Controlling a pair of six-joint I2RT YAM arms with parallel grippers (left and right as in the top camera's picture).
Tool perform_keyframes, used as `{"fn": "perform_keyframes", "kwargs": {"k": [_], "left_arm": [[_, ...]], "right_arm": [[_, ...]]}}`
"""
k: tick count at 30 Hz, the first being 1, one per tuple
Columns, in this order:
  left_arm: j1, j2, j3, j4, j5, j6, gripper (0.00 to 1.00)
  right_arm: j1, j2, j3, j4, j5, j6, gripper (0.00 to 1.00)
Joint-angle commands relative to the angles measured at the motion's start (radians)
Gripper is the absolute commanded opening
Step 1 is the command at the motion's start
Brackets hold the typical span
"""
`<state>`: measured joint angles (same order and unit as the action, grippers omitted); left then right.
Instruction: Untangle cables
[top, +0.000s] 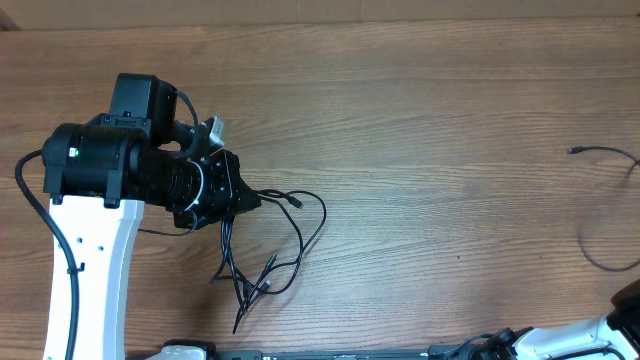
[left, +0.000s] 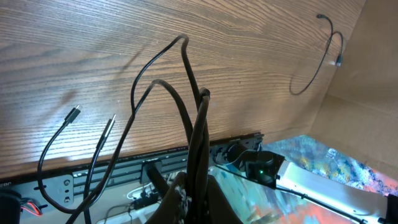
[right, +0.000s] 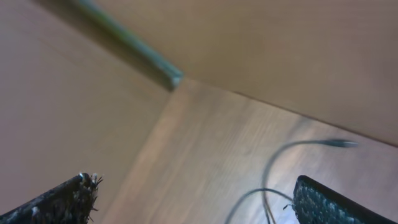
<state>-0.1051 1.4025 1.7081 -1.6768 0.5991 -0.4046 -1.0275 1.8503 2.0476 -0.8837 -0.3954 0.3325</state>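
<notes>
**Left arm lifts the knot, right arm stands open over the loose cable**

The left gripper (top: 240, 198) is in the left middle of the overhead view. It is closed on the bundle of cables (left: 198, 124) and holds it above the table (top: 450, 100). The strands hang down from it toward the lower centre of the frame. In the left wrist view they rise together from the bottom centre, then spread into loops, and two plug tips (left: 74, 113) point up at the left. I think the bundle is held high so that the weight of the strands opens the loops and shows where they cross.

One single cable (right: 298, 144) lies alone at the right edge of the overhead view, well apart from the bundle, so it looks already free.

The right gripper (right: 196, 186) has its fingers wide apart and holds nothing. The single cable shows on the table between them, but blurred. The arm itself is only at the lower right corner of the overhead view. Probably it now has to go to the bundle for another strand.
</notes>
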Motion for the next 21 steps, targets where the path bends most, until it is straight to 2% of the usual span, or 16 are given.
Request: {"fn": "perform_keyframes", "kwargs": {"k": [1,5,7,8,12,21], "left_arm": [[-0.009,-0.019,0.023,0.000,0.023,-0.014,0.04],[-0.014,-0.019,0.023,-0.003,0.023,-0.010,0.04],[-0.023,-0.019,0.023,-0.003,0.023,-0.005,0.04],[-0.034,-0.019,0.023,0.000,0.017,0.016,0.04],[-0.040,-0.020,0.023,0.014,-0.057,0.024,0.04],[-0.039,-0.025,0.023,0.119,-0.282,0.023,0.04]], "right_arm": [[0.032,-0.033,0.028,0.027,-0.196,-0.003,1.00],[0.093,-0.033,0.028,0.037,-0.396,-0.084,1.00],[0.132,-0.033,0.028,0.033,-0.474,-0.148,1.00],[0.178,-0.033,0.028,0.021,-0.564,-0.232,1.00],[0.278,-0.037,0.028,0.002,-0.700,-0.355,1.00],[0.513,-0.135,0.028,-0.202,-0.751,-0.658,1.00]]}}
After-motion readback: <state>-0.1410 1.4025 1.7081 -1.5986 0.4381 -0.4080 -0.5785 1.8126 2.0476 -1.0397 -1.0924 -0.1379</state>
